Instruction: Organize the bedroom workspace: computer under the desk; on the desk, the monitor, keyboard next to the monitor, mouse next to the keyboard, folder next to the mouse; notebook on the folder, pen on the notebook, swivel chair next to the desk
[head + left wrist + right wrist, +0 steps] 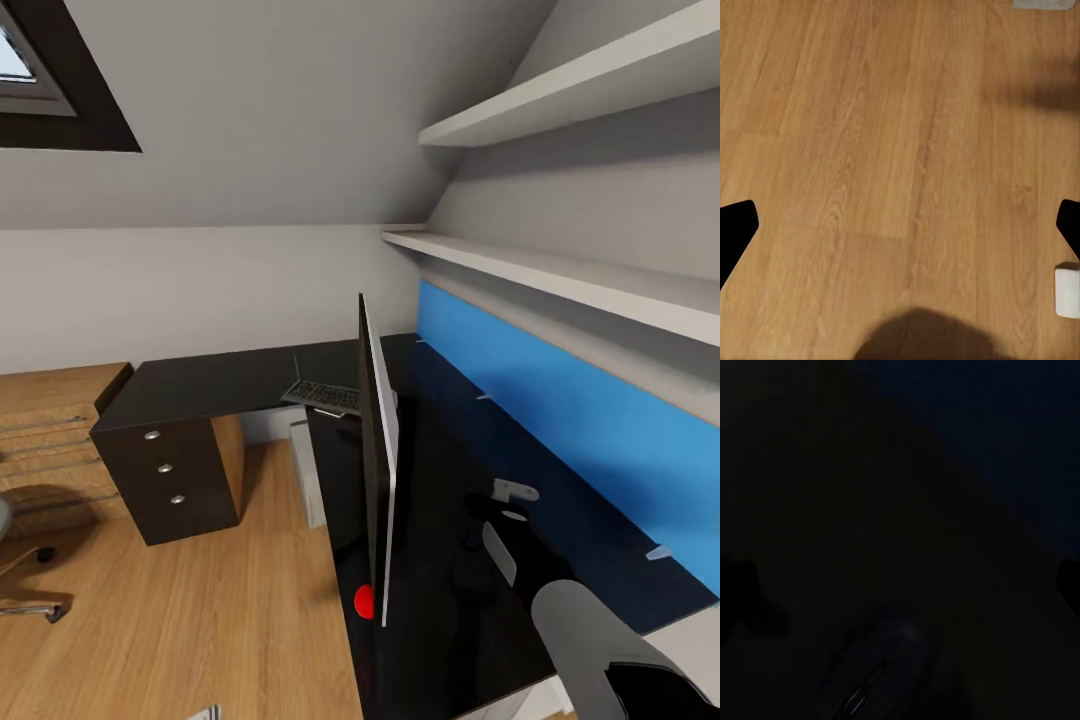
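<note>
Closest to the robot, its right arm (600, 640) pokes in low over the near end of the desk (450, 560). The right claw (900, 585) is staring down at something very dark, with a faint rounded shape below it that could be the mouse, but I honestly can't tell. Its fingertips sit wide apart at the edges of that view with nothing between them, so it looks released. The left claw (900, 225) hangs over the bare wooden floor (870, 135), spread wide and empty too.

Right beside the arm stands the monitor (378, 470), upright on the desk and seen edge-on. Its long axis runs away from the robot along the desk, with the screen face turned away from the blue back panel (560, 410), as far as I can make out. There's a red blob (364, 601) at its near bottom corner, no idea what that is.

Past the monitor, near the corner of the L, the keyboard (325, 396) lies on the desk with one end lifted a little. Its long axis runs roughly across the monitor's line. Under the desk edge there's a pale box, probably the computer (306, 480), so that bit looks sorted. Off to the left, the swivel chair (20, 570) barely peeks in, well apart from the desk.

My guess is it's on the mouse or keyboard step. The next move needs the right claw to close on whatever's under it and set it next to the keyboard. The folder, notebook and pen still seem undone.
</note>
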